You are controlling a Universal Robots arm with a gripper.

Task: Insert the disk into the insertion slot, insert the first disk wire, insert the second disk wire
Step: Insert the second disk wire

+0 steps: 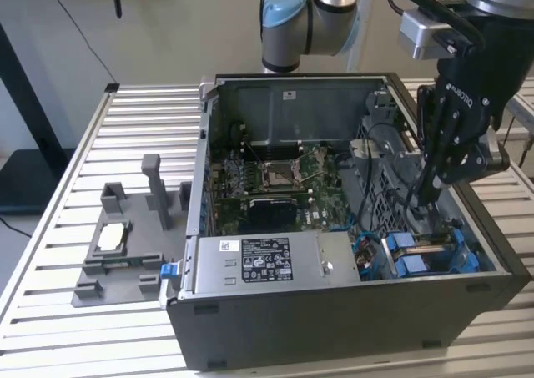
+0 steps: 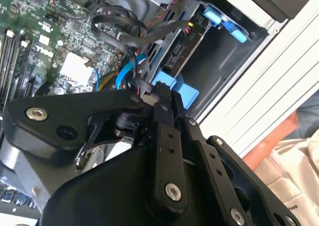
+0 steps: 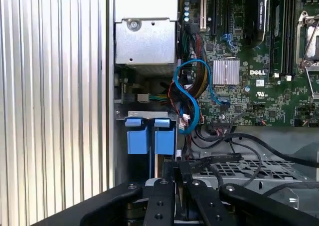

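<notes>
Currently, going left to right in the exterior view, a grey holder (image 1: 125, 249) is seen beside the computer case (image 1: 334, 311), then the power-supply box (image 1: 267, 264), then the disk (image 1: 425, 257) seated in the insertion slot (image 1: 467, 265). The pincer (image 1: 424, 201) is lowered just above the disk, clenched on a thin dark wire (image 2: 149, 89). The wire is judged light and floppy, best gripped at its stiff plug.

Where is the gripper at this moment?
In the exterior view the gripper is inside the open computer case, on the view's right side, just above the blue drive tabs.
</notes>
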